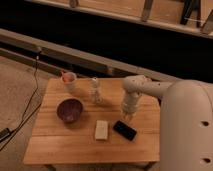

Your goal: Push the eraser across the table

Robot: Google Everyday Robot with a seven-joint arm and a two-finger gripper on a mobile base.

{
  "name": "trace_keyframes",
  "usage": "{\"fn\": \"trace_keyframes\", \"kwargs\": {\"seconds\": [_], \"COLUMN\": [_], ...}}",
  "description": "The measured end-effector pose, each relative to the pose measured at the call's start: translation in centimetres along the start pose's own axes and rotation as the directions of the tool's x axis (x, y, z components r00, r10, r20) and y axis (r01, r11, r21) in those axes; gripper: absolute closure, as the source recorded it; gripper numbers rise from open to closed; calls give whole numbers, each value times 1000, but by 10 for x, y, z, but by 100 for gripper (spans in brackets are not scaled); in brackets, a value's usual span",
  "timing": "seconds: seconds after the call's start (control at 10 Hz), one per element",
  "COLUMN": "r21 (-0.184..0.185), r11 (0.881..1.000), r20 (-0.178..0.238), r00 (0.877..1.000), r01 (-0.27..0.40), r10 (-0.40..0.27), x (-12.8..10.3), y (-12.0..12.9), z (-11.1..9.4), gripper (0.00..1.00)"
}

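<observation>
Toward the front right of the table [60, 145], the eraser [124, 130] lies flat, just beside a pale beige block [101, 129] on its left; the gripper [128, 116] hangs just behind and above it, jaws pressed together and holding nothing; the eraser looks light, stiff and low, so it should slide readily on the plank top rather than tip, though an off-centre shove would likely spin it; the best contact is probably the middle of a long edge, low down, with the closed tip; by count there is one eraser, one beige block, one dark bowl [69, 110], one cup [69, 80], one small bottle [95, 91], one table and one gripper.
</observation>
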Motion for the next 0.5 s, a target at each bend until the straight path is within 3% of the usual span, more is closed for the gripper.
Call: {"fn": "trace_keyframes", "kwargs": {"seconds": [0.5], "r21": [-6], "r11": [1000], "r20": [-28], "r00": [1000], "r01": [-5], "r10": [5], "x": [31], "y": [0], "z": [13], "gripper": [100]}}
